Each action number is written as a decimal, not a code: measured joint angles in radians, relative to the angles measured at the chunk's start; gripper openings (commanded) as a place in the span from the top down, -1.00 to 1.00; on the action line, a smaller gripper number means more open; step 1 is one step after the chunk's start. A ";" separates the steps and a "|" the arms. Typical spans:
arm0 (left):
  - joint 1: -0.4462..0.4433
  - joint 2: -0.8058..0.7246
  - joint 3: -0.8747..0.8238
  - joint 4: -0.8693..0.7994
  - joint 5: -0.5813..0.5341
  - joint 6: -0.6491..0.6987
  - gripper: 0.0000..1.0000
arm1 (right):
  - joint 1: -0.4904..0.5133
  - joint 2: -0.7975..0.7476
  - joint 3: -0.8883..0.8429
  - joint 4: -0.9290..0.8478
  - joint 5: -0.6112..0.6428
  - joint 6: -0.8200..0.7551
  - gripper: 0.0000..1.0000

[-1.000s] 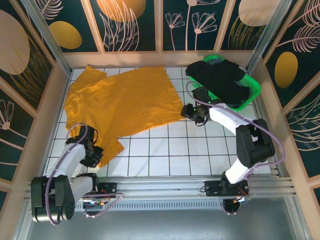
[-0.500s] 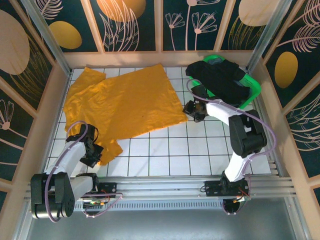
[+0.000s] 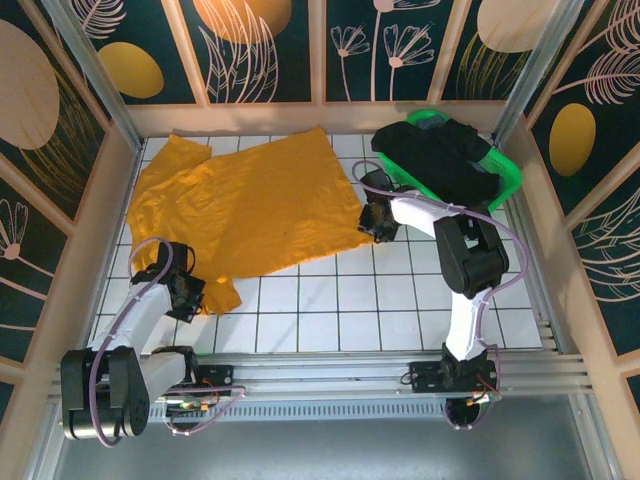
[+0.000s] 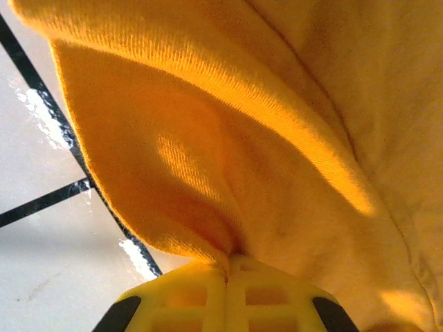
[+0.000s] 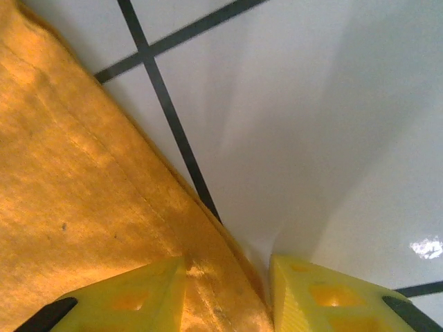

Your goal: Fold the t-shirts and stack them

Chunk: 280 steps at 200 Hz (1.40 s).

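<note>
Your left gripper [image 4: 227,277] is clamped on the mustard t-shirt [image 3: 250,195]. In the left wrist view its yellow fingers [image 4: 187,297] meet with no gap, and a pinch of cloth bunches right at the tips. From the jaws the fabric fans upward and to the right. The bare tiled table [image 3: 380,300] shows off to their left.

Your right gripper [image 5: 228,277] is parted with a moderate gap. The shirt's hemmed edge runs diagonally down into that gap. The left finger sits over cloth and the right finger over white tile. You can't tell from the wrist view whether either pad actually touches the fabric.

From the top camera, the shirt lies spread mostly flat, running from the left jaws up and across to the right jaws. The left jaws have its near-left corner, where a flap is folded up around the tips. The right jaws sit at its right edge.

The black t-shirt [image 3: 440,160] is heaped in the green basket [image 3: 505,185], just beyond the right jaws on their right. Part of it drapes over the rim nearest them. It is apart from both grippers.
</note>
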 measured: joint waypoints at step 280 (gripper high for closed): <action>0.000 -0.097 0.242 -0.219 -0.006 -0.109 1.00 | -0.117 -0.286 -0.084 -0.305 -0.116 0.084 1.00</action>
